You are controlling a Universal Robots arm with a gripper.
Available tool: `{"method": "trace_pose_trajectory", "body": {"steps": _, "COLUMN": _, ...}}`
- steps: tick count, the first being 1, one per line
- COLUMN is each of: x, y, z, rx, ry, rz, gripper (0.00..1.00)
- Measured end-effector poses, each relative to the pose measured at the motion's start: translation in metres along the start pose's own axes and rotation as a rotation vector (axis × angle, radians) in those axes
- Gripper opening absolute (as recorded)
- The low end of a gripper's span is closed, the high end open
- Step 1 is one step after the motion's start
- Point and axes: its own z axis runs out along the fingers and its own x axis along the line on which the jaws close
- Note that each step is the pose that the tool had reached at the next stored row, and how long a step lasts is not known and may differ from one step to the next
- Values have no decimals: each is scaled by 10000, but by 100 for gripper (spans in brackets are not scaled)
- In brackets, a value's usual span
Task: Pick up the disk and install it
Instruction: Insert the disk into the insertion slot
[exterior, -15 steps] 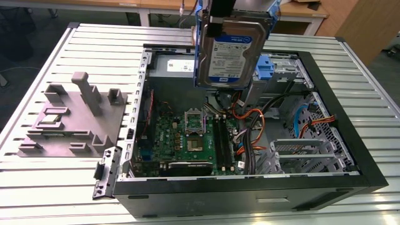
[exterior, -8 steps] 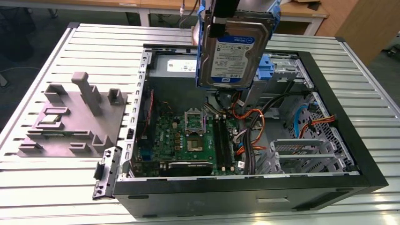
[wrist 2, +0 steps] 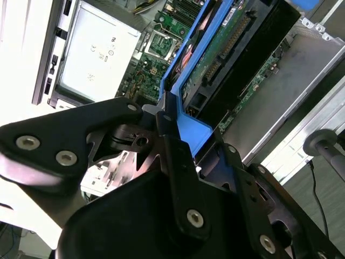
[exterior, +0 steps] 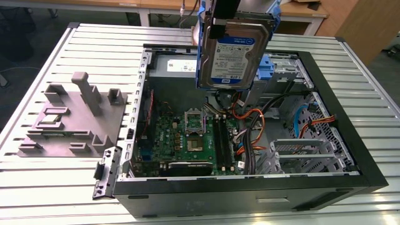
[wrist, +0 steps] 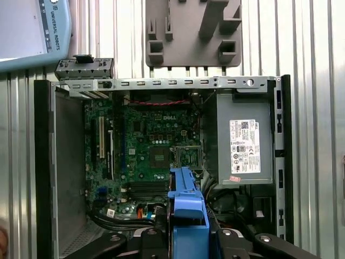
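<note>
Slatted metal table [exterior: 62, 187] fills the background and carries an open computer case [exterior: 237, 197] lying on its side. The disk [exterior: 234, 54] hangs upright in the air over the case's far end, with its label facing the exterior camera and blue rails down both long edges. It looks clear of everything inside the case. The gripper [wrist 2: 164, 127] is clamped on the disk at its upper end; in the second wrist view the fingers [wrist 2: 178, 162] press against the blue rail.

Inside the case, below the disk, lies the green circuit board [exterior: 187, 140]. The power supply [wrist: 245, 145] sits at the case's far wall, and a bare metal drive cage [exterior: 300, 154] stands in the case's near corner, at the exterior view's right. Outside the case, a grey plastic fixture [exterior: 75, 117] rests on the table.

The pickup looks done, so the carry toward installation is in hand. Seating the disk would call for squaring its rails to an empty bay and clearing the loose cables.
</note>
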Motion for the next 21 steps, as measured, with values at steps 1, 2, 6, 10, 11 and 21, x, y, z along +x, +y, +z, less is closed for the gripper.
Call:
{"method": "trace_pose_trajectory", "body": {"steps": 1, "x": 0, "y": 0, "z": 0, "rx": 0, "ry": 0, "rz": 0, "gripper": 36}}
{"method": "trace_pose_trajectory", "body": {"steps": 2, "x": 1, "y": 0, "z": 0, "rx": 0, "ry": 1, "rz": 1, "gripper": 36}}
{"method": "trace_pose_trajectory", "body": {"steps": 6, "x": 7, "y": -1, "z": 2, "rx": -1, "ry": 1, "rz": 0, "gripper": 36}}
{"method": "trace_pose_trajectory", "body": {"steps": 10, "x": 12, "y": -1, "z": 2, "rx": 0, "ry": 0, "rz": 0, "gripper": 36}}
{"method": "trace_pose_trajectory", "body": {"steps": 11, "x": 13, "y": -1, "z": 2, "rx": 0, "ry": 0, "rz": 0, "gripper": 36}}
{"method": "trace_pose_trajectory", "body": {"steps": 21, "x": 91, "y": -4, "z": 3, "rx": 0, "ry": 1, "rz": 0, "gripper": 36}}
